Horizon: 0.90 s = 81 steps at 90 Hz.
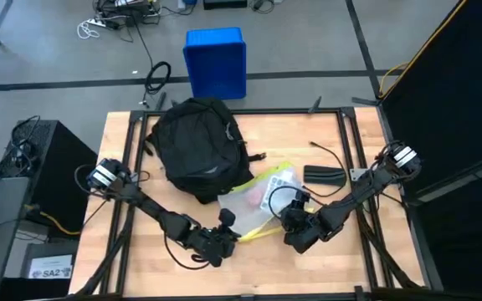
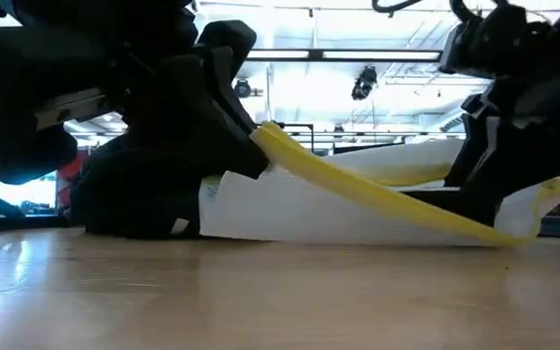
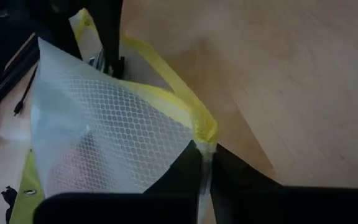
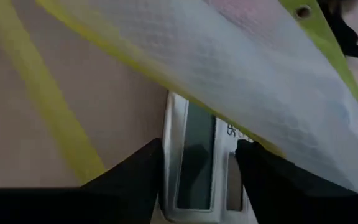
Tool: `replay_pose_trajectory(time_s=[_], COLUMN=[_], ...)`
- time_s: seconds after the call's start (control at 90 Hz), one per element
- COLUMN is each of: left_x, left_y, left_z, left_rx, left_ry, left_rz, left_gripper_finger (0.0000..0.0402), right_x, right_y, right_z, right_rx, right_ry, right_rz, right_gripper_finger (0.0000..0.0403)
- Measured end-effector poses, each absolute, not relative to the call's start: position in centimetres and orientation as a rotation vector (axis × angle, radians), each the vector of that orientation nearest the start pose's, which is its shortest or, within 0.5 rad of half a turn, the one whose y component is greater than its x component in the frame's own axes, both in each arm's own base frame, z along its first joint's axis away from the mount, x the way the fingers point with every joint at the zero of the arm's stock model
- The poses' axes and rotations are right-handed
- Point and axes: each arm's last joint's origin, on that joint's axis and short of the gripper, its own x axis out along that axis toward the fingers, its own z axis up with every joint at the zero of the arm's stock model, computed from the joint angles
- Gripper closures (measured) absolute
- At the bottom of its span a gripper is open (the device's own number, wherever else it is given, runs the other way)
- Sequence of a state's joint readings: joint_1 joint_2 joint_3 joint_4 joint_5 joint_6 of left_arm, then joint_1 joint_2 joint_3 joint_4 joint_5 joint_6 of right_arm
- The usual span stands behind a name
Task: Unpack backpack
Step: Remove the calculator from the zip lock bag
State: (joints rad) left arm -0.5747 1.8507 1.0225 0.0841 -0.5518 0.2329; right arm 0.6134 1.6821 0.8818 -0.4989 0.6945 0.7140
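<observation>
Your backpack (image 1: 197, 146) sits on the table (image 1: 366, 267) at about 11 o'clock from table centre, black, rounded, lying apart from both grippers. Just at its 4 o'clock edge lies a clear mesh pouch with yellow trim (image 1: 266, 194), touching the backpack's lower side.

Your left gripper (image 1: 227, 232) is at roughly 6 o'clock on the table, its fingers (image 3: 185, 180) clenched on the pouch's yellow-edged corner; in the left wrist view the mesh runs right into the grip.

Your right gripper (image 1: 295, 219) is just right of it, near 5 o'clock, under the pouch's other end. In the right wrist view its fingers (image 4: 132, 180) are grasping a white device with a grey screen (image 4: 197, 162), one finger on each side, the pouch draped above it.

A black flat object (image 1: 325, 175) lies at 3 o'clock, close to the pouch. A blue crate (image 1: 216, 63) stands on the floor beyond the table at 12 o'clock
</observation>
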Motion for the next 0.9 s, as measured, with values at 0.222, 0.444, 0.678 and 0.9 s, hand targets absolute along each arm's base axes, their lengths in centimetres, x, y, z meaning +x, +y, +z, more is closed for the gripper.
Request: replay_pose_trajectory(time_s=[0.222, 0.444, 0.678, 0.9], left_x=[31.9, 32.0, 32.0, 32.2], left_y=[-18.9, -18.9, -18.7, -18.5], left_z=[15.5, 15.5, 15.5, 15.4], left_rx=[0.624, 0.624, 0.621, 0.613], left_ry=[0.629, 0.629, 0.633, 0.635], left_rz=[-0.096, -0.095, -0.099, -0.097], left_gripper_finger=[0.0402, 0.0402, 0.0402, 0.0402], right_x=[25.0, 25.0, 25.4, 25.9], right_y=[14.2, 13.5, 14.1, 15.7], right_z=[14.5, 14.4, 15.9, 19.6], right_rx=[-0.146, -0.197, -0.204, -0.186], right_ry=[0.936, 0.971, 1.012, 1.105], right_rz=[-0.426, -0.440, -0.428, -0.363], right_gripper_finger=[0.0288, 0.0388, 0.0398, 0.0401])
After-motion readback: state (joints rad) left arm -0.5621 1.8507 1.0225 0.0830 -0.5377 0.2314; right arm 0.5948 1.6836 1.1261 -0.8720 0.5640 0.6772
